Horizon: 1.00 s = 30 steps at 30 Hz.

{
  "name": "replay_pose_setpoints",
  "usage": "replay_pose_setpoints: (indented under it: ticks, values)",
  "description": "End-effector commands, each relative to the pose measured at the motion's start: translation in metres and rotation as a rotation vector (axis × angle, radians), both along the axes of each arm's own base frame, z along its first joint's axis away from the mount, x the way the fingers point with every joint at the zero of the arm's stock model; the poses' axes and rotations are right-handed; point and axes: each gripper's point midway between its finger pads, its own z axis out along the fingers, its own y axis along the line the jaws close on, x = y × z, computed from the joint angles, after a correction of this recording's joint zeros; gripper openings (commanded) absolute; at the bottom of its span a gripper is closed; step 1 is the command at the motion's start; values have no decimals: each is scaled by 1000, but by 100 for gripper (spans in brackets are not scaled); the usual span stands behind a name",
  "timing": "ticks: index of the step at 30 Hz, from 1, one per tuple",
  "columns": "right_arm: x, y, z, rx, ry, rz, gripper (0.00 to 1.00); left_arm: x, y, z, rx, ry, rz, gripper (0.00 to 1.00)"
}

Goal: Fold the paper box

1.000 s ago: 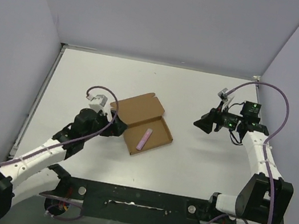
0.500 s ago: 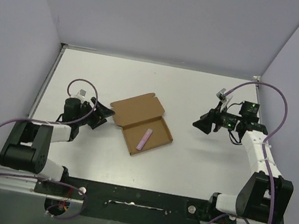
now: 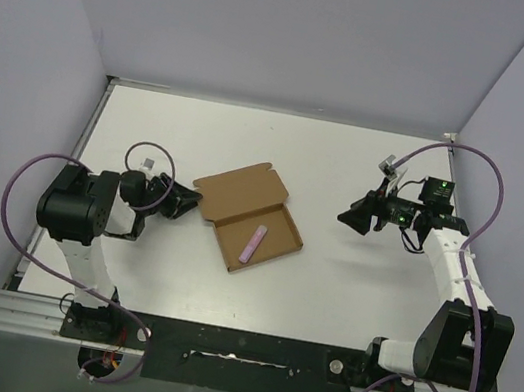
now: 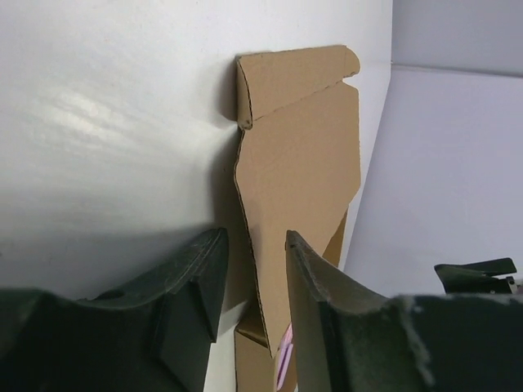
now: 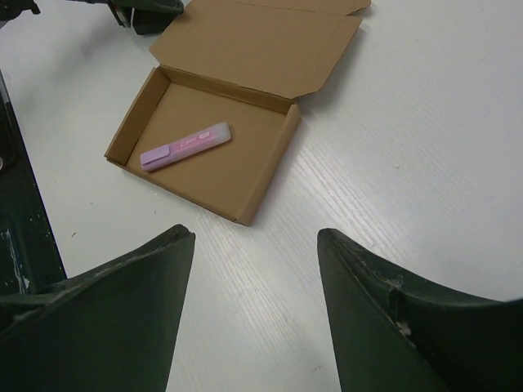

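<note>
The paper box point(image 3: 242, 193) lies open in the middle of the table, its brown lid flat toward the far left and its shallow tray point(image 5: 233, 167) toward the near right. A small pink stick point(image 3: 253, 243) lies in the tray. My left gripper point(image 3: 185, 205) is low at the lid's left corner. In the left wrist view the lid point(image 4: 302, 147) has its edge running between my left gripper's point(image 4: 253, 237) narrowed fingers, with white table showing beside the left finger point(image 4: 200, 278). My right gripper point(image 3: 348, 216) hovers open to the right of the box, and the right wrist view shows only bare table inside the right gripper point(image 5: 255, 237).
The white table point(image 3: 349, 161) ends at grey walls at the back and on both sides. A black rail point(image 3: 245, 350) with the arm bases runs along the near edge. The left arm's elbow point(image 3: 73, 203) is folded near the left edge, with a purple cable point(image 3: 22, 205) looping off it.
The left arm has folded back toward the left edge and its gripper has shifted slightly left to the lid's corner. Its jaws have narrowed. The right arm and the box have not moved.
</note>
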Motion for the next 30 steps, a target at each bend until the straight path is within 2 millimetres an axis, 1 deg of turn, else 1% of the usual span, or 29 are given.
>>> replay_pose_setpoints:
  ticks: [1,6,10,13,16,20,22,24,26,28,30]
  values:
    - [5,3,7,-4,-43,24,63,19,-3,13,-40,-94,-21,29]
    - [5,4,7,-5,-43,28,63,20,-4,12,-21,-103,-43,10]
    - [2,9,7,23,-29,46,63,19,-5,23,29,-151,-88,1]
    - [-4,19,8,113,34,88,64,15,-6,36,90,-211,-121,0]
    - [-6,28,1,147,86,117,67,8,-10,51,163,-287,-164,0]
    - [-5,37,-9,168,132,122,70,-2,-26,73,256,-407,-249,0]
    - [-2,40,-16,189,178,81,74,-6,-34,82,300,-463,-279,0]
    - [2,42,-19,188,182,54,81,-9,-42,90,346,-513,-306,0]
    - [6,44,-22,196,178,46,84,-10,-49,98,385,-559,-330,0]
    - [9,44,-31,191,183,35,85,-12,-56,105,408,-607,-350,0]
    - [17,39,-43,165,180,11,84,-13,-61,110,428,-651,-364,0]
